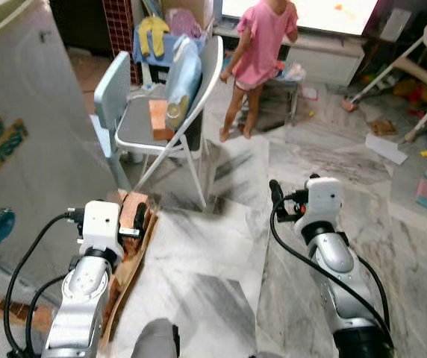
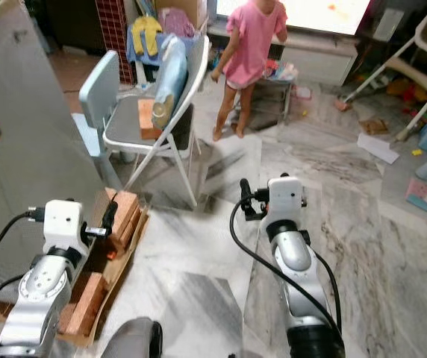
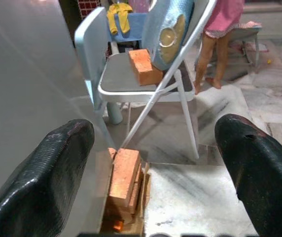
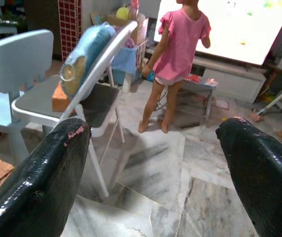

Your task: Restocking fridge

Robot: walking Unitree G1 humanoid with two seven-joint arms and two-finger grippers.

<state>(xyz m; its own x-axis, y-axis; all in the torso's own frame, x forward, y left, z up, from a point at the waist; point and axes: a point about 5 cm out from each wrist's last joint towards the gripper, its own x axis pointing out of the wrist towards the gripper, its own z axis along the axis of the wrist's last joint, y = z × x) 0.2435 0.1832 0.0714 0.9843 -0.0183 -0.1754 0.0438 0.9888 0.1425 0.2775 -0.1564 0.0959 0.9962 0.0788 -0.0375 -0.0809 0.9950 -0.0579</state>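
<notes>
The grey fridge (image 1: 30,127) stands shut at my left. A white folding chair (image 1: 131,133) in front of me holds an orange brick (image 1: 158,118) on its seat, with a blue padded bag (image 1: 183,74) leaning on its back. My left gripper (image 1: 139,216) is raised beside the fridge, over a stack of orange bricks (image 2: 124,211) on the floor. Its fingers (image 3: 57,163) stand wide apart and hold nothing. My right gripper (image 1: 275,195) hovers over the marble floor, right of the chair, open and empty, its fingers (image 4: 57,168) spread wide.
A person in a pink dress (image 1: 262,45) stands beyond the chair, near a low bench (image 1: 284,78). A pale blue plastic chair (image 1: 113,89) stands behind the folding one. A high chair (image 1: 426,52), papers and toys (image 1: 385,145) lie at the right.
</notes>
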